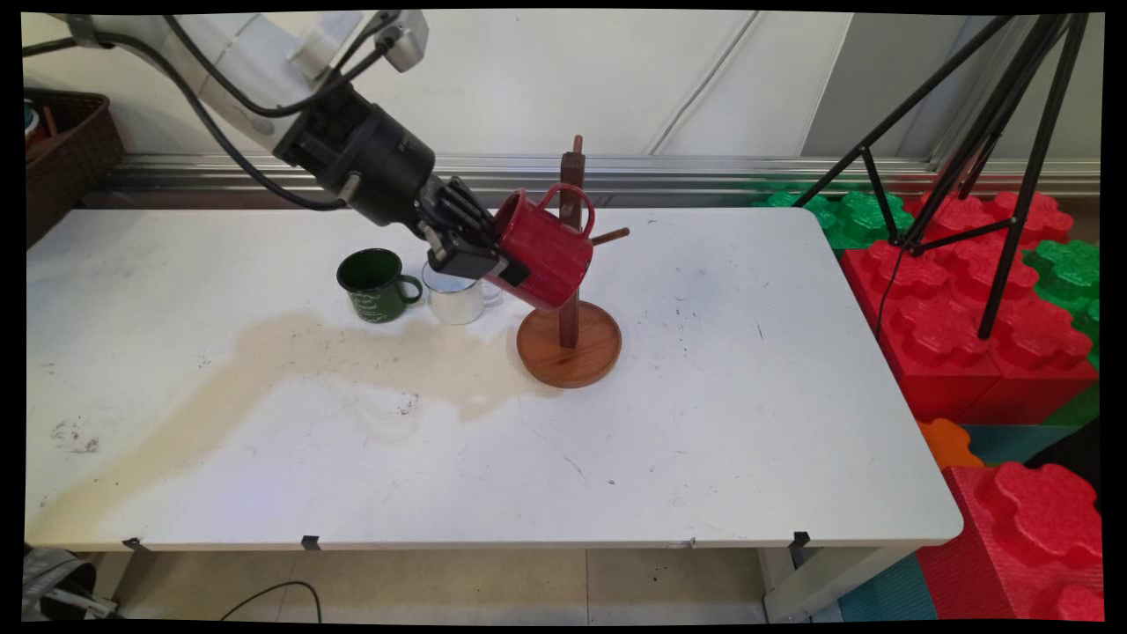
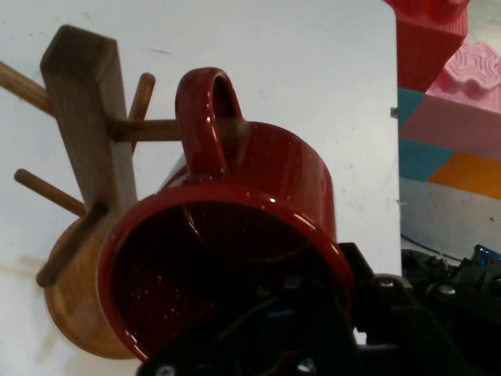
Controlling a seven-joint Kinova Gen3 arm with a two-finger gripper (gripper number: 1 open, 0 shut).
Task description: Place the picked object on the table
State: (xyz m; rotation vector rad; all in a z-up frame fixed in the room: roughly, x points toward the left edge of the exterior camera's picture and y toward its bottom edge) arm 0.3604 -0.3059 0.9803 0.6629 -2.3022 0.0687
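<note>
My black gripper (image 1: 493, 255) is shut on the rim of a red mug (image 1: 541, 251), holding it tilted in the air beside a wooden mug tree (image 1: 570, 264). In the hand view the red mug (image 2: 235, 243) fills the middle, its mouth toward the camera, and its handle (image 2: 205, 117) loops over a peg (image 2: 149, 129) of the tree's post (image 2: 90, 117). One finger reaches inside the mug and the other presses outside. A white mug (image 1: 456, 298) and a green mug (image 1: 374, 283) stand on the table just left of the tree's round base (image 1: 570, 345).
My arm's brownish shadow (image 1: 290, 370) spreads over the white table (image 1: 704, 423) left of the tree. A black tripod (image 1: 986, 158) and big red and green foam blocks (image 1: 968, 317) stand off the right edge. A dark basket (image 1: 66, 158) is at the far left.
</note>
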